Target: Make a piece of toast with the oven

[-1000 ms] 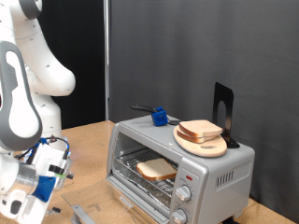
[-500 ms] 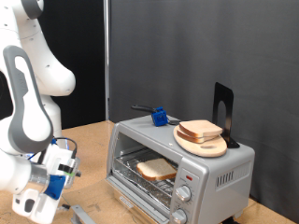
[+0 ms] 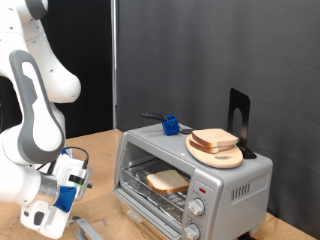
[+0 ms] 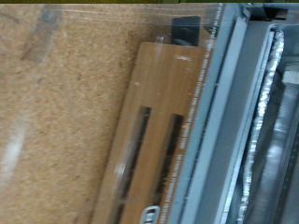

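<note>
Toast slice (image 3: 167, 181) lies flat on the wire rack (image 3: 150, 190) inside the oven (image 3: 195, 180), whose door (image 4: 201, 121) is folded down open. On the oven's roof a round wooden plate (image 3: 216, 155) carries two stacked bread slices (image 3: 214, 140), with a small blue object (image 3: 171, 125) toward the exterior view's left of it and a black stand (image 3: 239, 120) behind. The gripper (image 3: 45, 212) hangs low at the exterior view's bottom left, apart from the oven; its fingers are open. The wrist view shows the wooden table (image 4: 65, 121) beside the open door.
</note>
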Available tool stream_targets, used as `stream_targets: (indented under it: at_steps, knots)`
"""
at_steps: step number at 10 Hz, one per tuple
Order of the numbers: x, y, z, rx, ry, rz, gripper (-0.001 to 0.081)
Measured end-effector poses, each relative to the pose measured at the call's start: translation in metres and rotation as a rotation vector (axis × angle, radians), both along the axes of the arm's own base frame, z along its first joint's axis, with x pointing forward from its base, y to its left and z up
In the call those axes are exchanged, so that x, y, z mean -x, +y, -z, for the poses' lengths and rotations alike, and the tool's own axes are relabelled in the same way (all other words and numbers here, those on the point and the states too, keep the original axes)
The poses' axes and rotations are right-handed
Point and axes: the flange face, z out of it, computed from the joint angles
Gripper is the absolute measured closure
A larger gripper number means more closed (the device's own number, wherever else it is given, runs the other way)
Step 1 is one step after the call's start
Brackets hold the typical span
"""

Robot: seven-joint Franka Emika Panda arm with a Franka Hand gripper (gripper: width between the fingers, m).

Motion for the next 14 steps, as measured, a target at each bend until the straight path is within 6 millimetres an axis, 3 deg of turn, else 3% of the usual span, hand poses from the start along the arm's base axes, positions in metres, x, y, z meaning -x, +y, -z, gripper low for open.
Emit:
stream_targets:
  at_steps: [3,8,11,14]
  knots:
    - [0.004,0.0,-0.024,-0.066,0.022,-0.023,0.0124]
    - [0.008,0.001,-0.086,-0.197,0.029,-0.036,0.0124]
    - [-0.001,0.015,-0.121,-0.227,-0.001,-0.001,0.0124]
    - [-0.013,0.039,-0.142,-0.237,-0.035,0.025,0.0124]
